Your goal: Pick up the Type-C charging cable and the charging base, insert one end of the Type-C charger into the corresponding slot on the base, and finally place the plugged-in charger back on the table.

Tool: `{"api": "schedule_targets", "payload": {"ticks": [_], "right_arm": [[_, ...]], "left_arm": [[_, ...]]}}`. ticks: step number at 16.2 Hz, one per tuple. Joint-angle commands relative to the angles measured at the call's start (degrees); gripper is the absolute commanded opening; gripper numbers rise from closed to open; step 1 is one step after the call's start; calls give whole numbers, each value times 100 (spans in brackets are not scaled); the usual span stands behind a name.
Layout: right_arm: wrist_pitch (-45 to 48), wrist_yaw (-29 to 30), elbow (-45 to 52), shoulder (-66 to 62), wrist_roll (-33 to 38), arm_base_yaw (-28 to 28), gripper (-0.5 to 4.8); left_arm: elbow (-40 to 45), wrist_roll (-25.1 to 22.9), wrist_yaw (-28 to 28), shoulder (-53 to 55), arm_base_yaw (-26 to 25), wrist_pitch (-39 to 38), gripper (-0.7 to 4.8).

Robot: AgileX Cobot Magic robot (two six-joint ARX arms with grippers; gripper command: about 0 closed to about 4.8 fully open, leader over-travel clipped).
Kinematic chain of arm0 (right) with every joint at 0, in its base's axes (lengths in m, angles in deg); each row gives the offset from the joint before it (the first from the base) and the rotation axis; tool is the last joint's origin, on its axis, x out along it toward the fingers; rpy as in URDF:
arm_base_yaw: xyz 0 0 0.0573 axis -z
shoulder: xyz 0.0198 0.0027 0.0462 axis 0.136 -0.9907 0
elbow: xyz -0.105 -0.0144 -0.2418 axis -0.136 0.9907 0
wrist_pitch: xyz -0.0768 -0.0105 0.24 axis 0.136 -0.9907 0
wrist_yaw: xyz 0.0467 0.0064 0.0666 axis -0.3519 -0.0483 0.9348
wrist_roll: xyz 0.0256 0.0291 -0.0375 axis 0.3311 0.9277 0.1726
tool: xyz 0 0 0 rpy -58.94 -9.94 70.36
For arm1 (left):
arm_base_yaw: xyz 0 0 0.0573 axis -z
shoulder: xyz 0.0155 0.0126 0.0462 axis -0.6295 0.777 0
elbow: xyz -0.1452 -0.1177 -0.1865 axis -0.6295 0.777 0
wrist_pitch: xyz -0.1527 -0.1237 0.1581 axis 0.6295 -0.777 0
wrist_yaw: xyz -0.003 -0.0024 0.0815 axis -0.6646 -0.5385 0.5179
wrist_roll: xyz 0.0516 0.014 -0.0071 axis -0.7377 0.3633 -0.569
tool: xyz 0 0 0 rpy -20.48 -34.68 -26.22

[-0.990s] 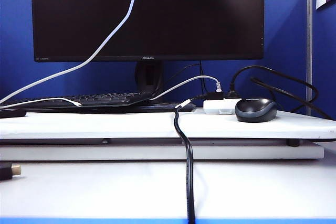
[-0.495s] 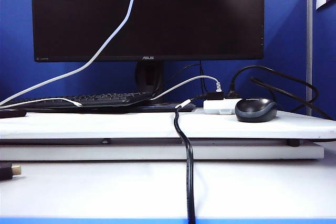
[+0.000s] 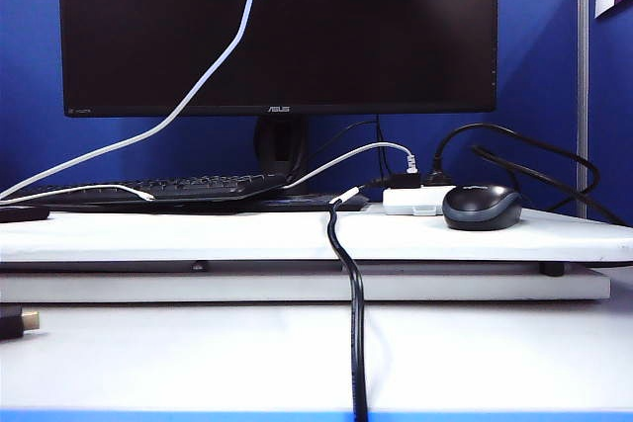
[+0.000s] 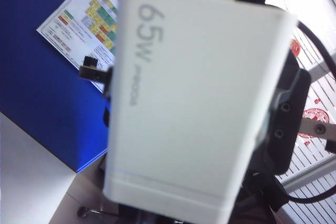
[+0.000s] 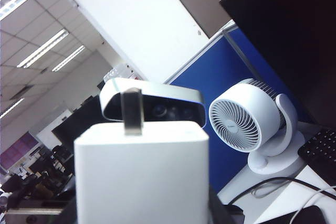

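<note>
The charging base (image 5: 142,177), a white block with a metal prong on top, sits between my right gripper's (image 5: 142,205) dark fingers, which are shut on it. The left wrist view shows the same base (image 4: 199,103), marked 65W, filling the frame very close up, with a black finger of the right gripper (image 4: 286,124) beside it. It hides my left gripper's own jaws. The thin white Type-C charging cable (image 3: 198,76) climbs from the table (image 3: 297,236) across the monitor and leaves the exterior view at the top. Neither gripper shows in the exterior view.
A monitor (image 3: 277,27) stands at the back with a keyboard (image 3: 188,187) in front of it. A mouse (image 3: 482,207) and a small white box with black plugs (image 3: 413,197) sit to the right. A thick black cable (image 3: 351,313) hangs over the front edge. A white fan (image 5: 252,129) stands nearby.
</note>
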Motion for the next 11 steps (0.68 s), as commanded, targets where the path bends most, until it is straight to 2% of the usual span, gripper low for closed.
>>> {"api": "schedule_targets", "payload": {"ticks": [1,6,7,8,11], "right_arm": [[-1071,935,68,59,-59,-94,-1],[-1158,1014,68,61,-59,-96,-1],[-1156,1016,68,63,-57,-96,-1],[-1113,1016,68,66,-57,-96,-1],[-960,1012,68,81,-55,-96,-1]], "left_arm": [[-83,2,896,-28,-133,649,-6],[-83,-4,817,-28,-133,660,-6],[-83,-50,603,-28,-133,667,50],[-83,-103,509,-28,-131,669,180],[-83,-133,435,-28,-133,669,252]]}}
